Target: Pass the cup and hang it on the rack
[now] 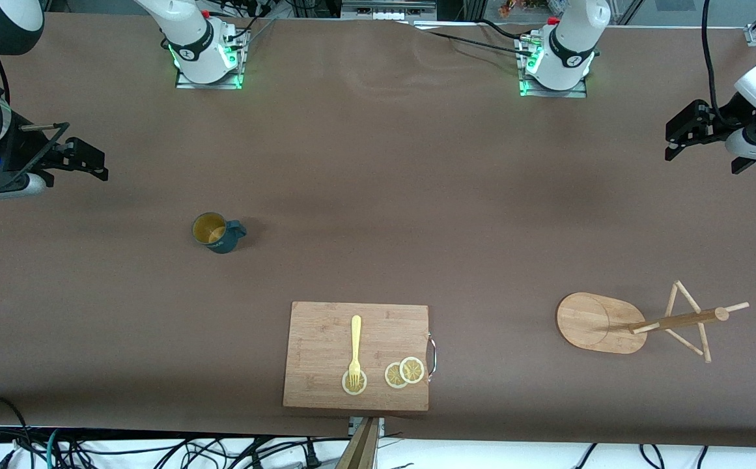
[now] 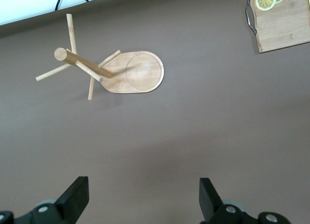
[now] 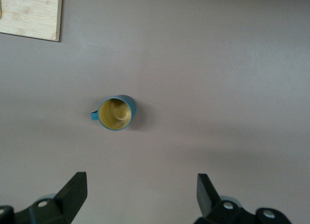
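Note:
The dark teal cup point(image 1: 218, 232) stands upright on the brown table toward the right arm's end, its handle turned toward the left arm's end and its tan inside showing. It also shows in the right wrist view point(image 3: 116, 112). The wooden rack point(image 1: 599, 322) stands toward the left arm's end, its pole and thin pegs rising from an oval base; the left wrist view shows it too point(image 2: 140, 71). My right gripper point(image 1: 88, 159) point(image 3: 142, 195) hangs open and empty, high over the table's right-arm end, apart from the cup. My left gripper point(image 1: 680, 133) point(image 2: 144, 195) hangs open and empty over the left-arm end, apart from the rack.
A wooden cutting board point(image 1: 356, 355) with a metal handle lies near the table's front edge, between cup and rack. On it lie a yellow fork point(image 1: 355, 348) and lemon slices point(image 1: 404, 372). The board's corner shows in both wrist views point(image 2: 283, 21) point(image 3: 31, 13).

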You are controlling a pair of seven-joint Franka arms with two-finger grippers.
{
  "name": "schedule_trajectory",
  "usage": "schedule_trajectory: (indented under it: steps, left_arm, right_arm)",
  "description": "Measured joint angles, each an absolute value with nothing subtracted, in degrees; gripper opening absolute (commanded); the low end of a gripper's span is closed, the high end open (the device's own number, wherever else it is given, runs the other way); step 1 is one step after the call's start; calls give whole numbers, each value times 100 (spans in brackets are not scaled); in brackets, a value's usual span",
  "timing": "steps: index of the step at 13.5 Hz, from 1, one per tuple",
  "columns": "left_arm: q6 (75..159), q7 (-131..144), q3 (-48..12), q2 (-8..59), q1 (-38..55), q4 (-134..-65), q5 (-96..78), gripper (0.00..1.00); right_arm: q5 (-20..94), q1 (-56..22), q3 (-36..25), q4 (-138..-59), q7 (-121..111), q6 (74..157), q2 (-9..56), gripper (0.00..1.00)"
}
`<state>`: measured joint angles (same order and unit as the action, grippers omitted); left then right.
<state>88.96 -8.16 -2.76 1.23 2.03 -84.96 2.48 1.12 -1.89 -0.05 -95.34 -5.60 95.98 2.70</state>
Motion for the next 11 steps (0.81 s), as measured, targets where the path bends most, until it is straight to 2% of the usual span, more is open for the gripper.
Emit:
schedule_trajectory:
  steps: [6,11]
  left_arm:
    - [8896,-806,-275,129,203,-8496,248,100]
    - [8896,-801,-275,131,202,-8495,248,100]
  right_arm:
    - [112,-273,-1,-9848,-494,9665,368,100]
    - [110,-307,-1,-10999,-377,10884,404,100]
